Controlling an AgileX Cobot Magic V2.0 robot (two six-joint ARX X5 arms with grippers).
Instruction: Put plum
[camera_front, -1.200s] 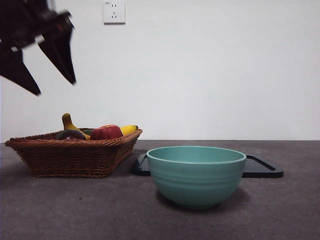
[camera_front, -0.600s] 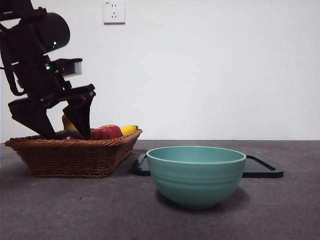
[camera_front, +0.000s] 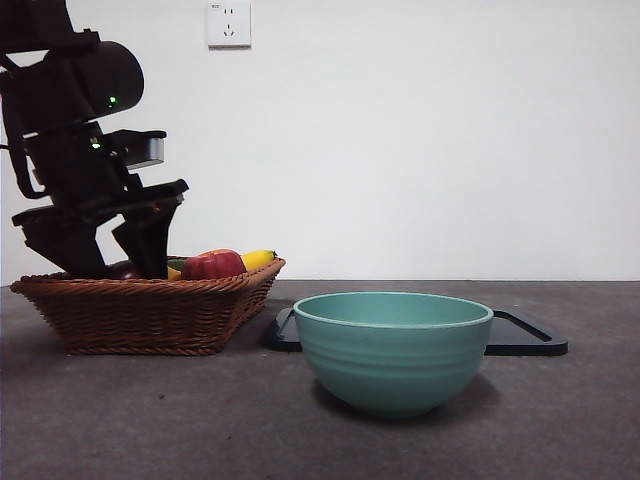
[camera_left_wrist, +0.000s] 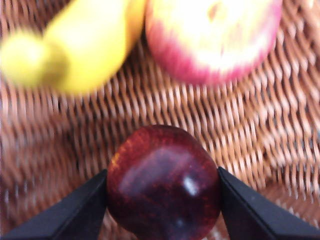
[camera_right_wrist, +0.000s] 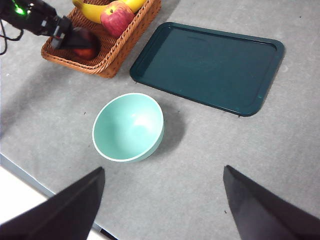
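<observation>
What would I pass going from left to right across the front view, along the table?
Left gripper around the plum in the basket → apple → banana → green bowl → dark tray.

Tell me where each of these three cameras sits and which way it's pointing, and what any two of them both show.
Front view: low, at table height, looking level across at the basket and bowl; the left arm reaches into the basket.
Left wrist view: on the left arm, looking close at the plum between the left gripper jaws.
Right wrist view: high up, looking down on the bowl, tray and basket; the right gripper hangs open.
Shared: the apple and banana appear in all three.
</observation>
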